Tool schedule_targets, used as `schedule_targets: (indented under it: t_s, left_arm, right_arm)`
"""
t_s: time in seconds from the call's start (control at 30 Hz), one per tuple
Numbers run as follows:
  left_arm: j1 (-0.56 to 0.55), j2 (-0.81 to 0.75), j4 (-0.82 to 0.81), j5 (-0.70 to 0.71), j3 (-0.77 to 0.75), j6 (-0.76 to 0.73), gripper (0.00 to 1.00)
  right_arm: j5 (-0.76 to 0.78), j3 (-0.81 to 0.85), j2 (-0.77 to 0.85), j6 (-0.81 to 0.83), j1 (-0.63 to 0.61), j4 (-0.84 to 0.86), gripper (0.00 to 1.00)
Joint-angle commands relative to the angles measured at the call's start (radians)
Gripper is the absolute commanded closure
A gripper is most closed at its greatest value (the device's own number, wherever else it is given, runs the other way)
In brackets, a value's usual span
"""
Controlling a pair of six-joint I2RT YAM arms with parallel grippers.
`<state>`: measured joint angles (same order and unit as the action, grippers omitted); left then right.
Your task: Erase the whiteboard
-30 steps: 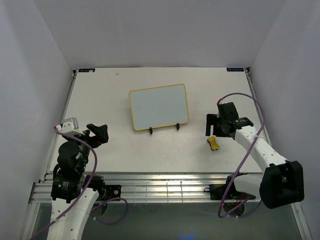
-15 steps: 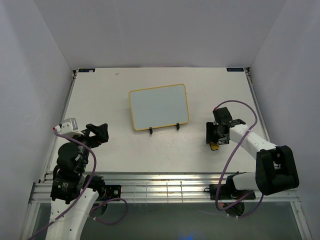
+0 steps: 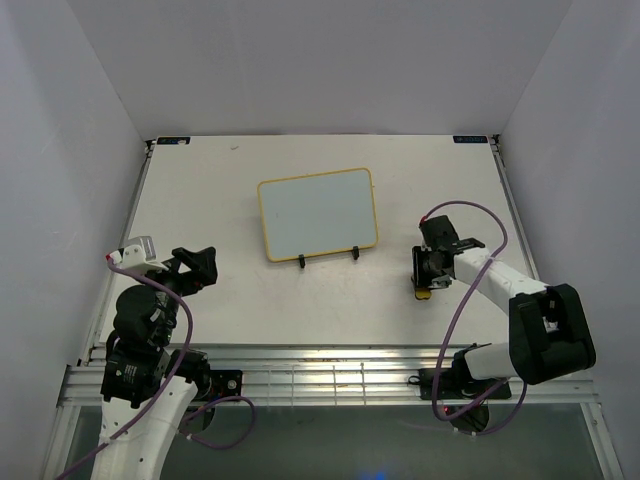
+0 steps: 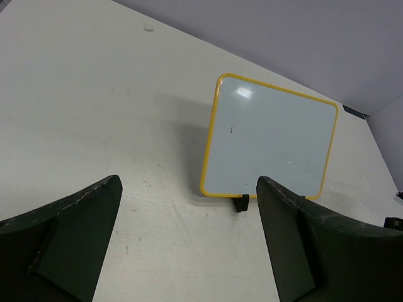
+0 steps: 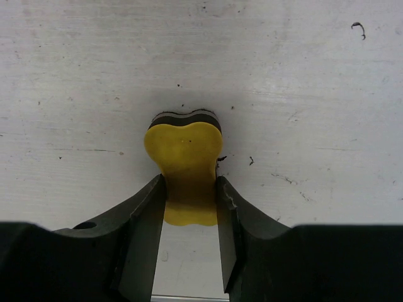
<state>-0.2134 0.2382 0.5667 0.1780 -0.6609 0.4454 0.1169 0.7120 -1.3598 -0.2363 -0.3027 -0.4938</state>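
Black plastic at far left: left gripper (image 3: 205, 266), fingers parted, holding nothing, same place as a second ago. Mid-table (image 3: 200, 180), propped on two small black feet: whiteboard (image 3: 318, 212), yellow-framed, near blank bar one tiny speck, not shifted. At right, lowered within the last second onto yellow eraser (image 5: 184, 157): right gripper (image 5: 189, 189), fingers now pressed against both sides of its waist, eraser flat on table, so probably mid-pickup, wiping not yet begun.
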Motion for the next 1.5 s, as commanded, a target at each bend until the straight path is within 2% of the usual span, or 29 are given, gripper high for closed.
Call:
schedule_targets:
  t_s: [0.0,0.17,0.33,0.43,0.47,0.5,0.63,0.83,1.03,1.47]
  left_arm:
    - [-0.004,0.003,-0.016,-0.009,0.007,-0.002,0.02]
    - [-0.004,0.003,-0.018,-0.012,0.01,-0.004,0.02]
    - [-0.004,0.064,-0.007,-0.015,-0.006,0.003,0.02]
    - [-0.006,0.072,-0.007,-0.006,-0.005,0.003,0.02]
    - [-0.006,0.07,-0.007,-0.005,-0.005,0.004,0.02]
    - [-0.004,0.066,-0.007,-0.003,-0.003,0.004,0.02]
    - [-0.004,0.05,-0.004,0.011,-0.002,0.009,0.02]
    - [-0.004,0.003,0.002,0.031,0.001,0.016,0.02]
    - [-0.004,-0.005,0.001,0.02,0.003,0.013,0.02]
    - [-0.006,-0.019,-0.005,0.009,0.007,0.007,0.02]
  right_arm:
    - [0.004,0.012,0.007,-0.008,-0.036,0.029,0.66]
    - [0.001,0.085,0.048,-0.043,-0.159,0.037,0.67]
    - [0.026,0.308,-0.048,-0.054,-0.41,0.118,0.68]
    - [0.076,0.522,-0.204,-0.031,-0.521,0.123,0.69]
    - [0.102,0.647,-0.291,-0.003,-0.544,0.117,0.69]
    - [0.165,0.708,-0.333,0.009,-0.588,0.113,0.69]
    - [0.302,0.964,-0.572,0.081,-0.65,0.126,0.69]
    - [0.391,1.32,-0.835,0.23,-0.69,0.055,0.69]
    - [0.441,1.405,-0.932,0.324,-0.693,0.047,0.69]
    - [0.434,1.302,-0.9,0.299,-0.656,0.049,0.69]
